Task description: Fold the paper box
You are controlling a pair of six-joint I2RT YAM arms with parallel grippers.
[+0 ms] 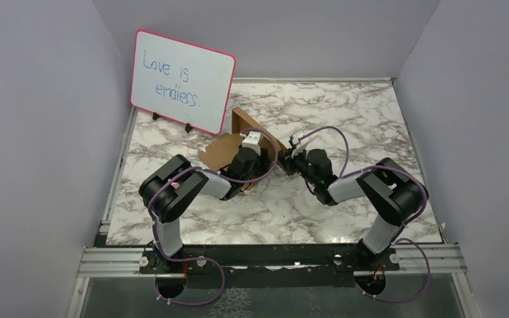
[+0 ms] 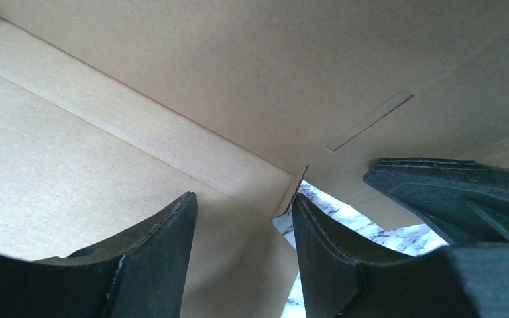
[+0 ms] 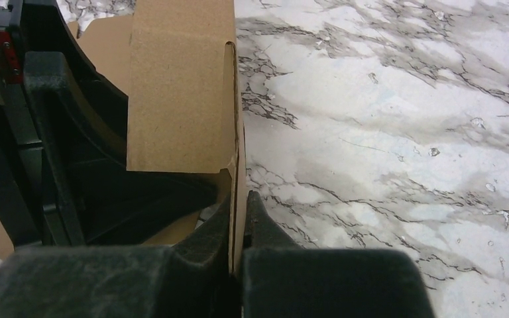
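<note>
The paper box (image 1: 220,151) is a brown cardboard piece, partly folded, at the middle of the marble table, with one flap raised behind it. My left gripper (image 1: 258,154) is open with its tips inside the box; in the left wrist view the cardboard (image 2: 172,99) fills the frame behind the spread gripper (image 2: 245,209), which holds nothing. My right gripper (image 1: 289,160) is at the box's right side. In the right wrist view it (image 3: 238,209) is shut on the thin edge of an upright cardboard flap (image 3: 179,86). The right gripper's finger also shows in the left wrist view (image 2: 451,192).
A pink-framed whiteboard (image 1: 182,81) with handwriting stands at the back left, just behind the box. The marble tabletop (image 1: 344,112) stretches to the right and front. Grey walls close in the sides and back. The left arm's black gripper body (image 3: 46,152) sits close to the right gripper.
</note>
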